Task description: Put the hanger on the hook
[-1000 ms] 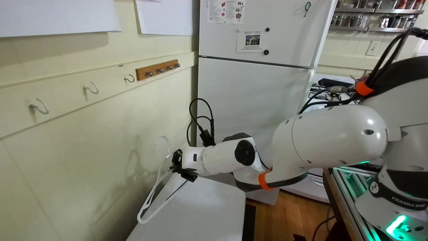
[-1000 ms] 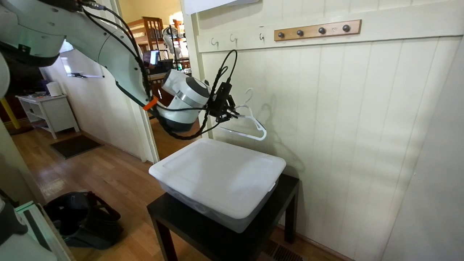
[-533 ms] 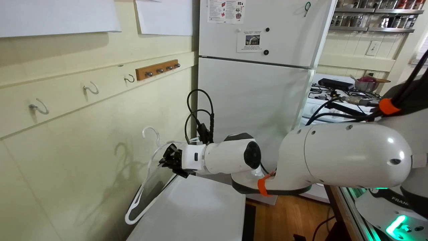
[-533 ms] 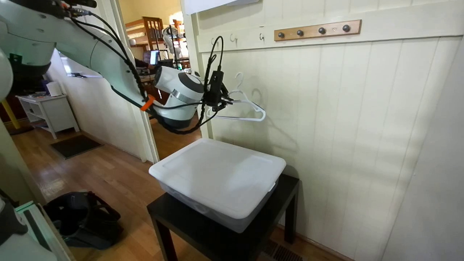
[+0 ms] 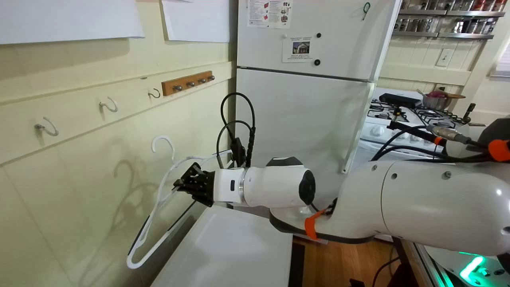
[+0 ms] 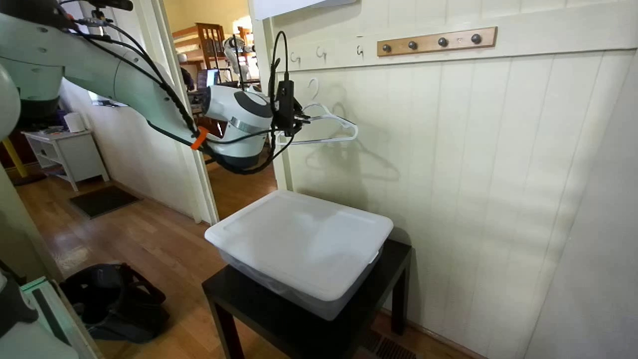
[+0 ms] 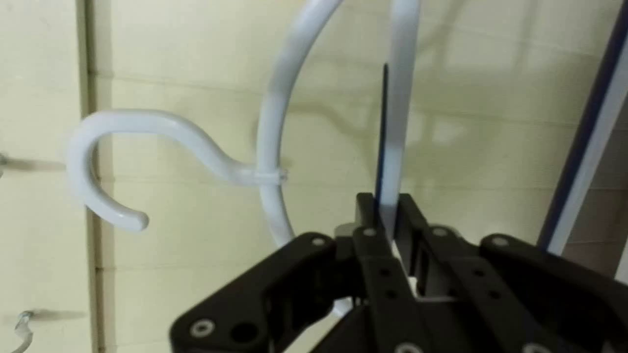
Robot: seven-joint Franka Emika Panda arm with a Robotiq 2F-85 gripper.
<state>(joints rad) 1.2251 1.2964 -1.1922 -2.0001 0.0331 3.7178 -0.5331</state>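
Hand [image 7: 385,215] narrow, pinching a bar of the hanger [image 7: 400,98]; hanger below the wall hooks [image 5: 110,109], apart from them. Wrist view: hanger partly behind hand, cut off at top; two wall hooks clipped.

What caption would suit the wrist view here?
Gripper clamped on the white hanger, whose curved top points left, not yet on any hook; a wall hook shows at lower left.

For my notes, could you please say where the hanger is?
In an exterior view, the hanger is left of centre, held by the gripper, lower than the wall hooks.
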